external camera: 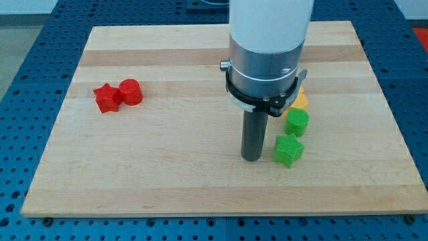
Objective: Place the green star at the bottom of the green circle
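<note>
The green star (288, 150) lies on the wooden board (167, 167) at the lower right. The green circle (296, 123), a short cylinder, sits just above it, a small gap between them. My tip (251, 158) rests on the board just left of the green star, close to it; I cannot tell if they touch. The arm's white and metal body hides the board above the rod.
A yellow block (300, 100) sits just above the green circle, partly hidden by the arm. A red star (106, 98) and a red cylinder (130, 92) touch each other at the view's left. Blue perforated table surrounds the board.
</note>
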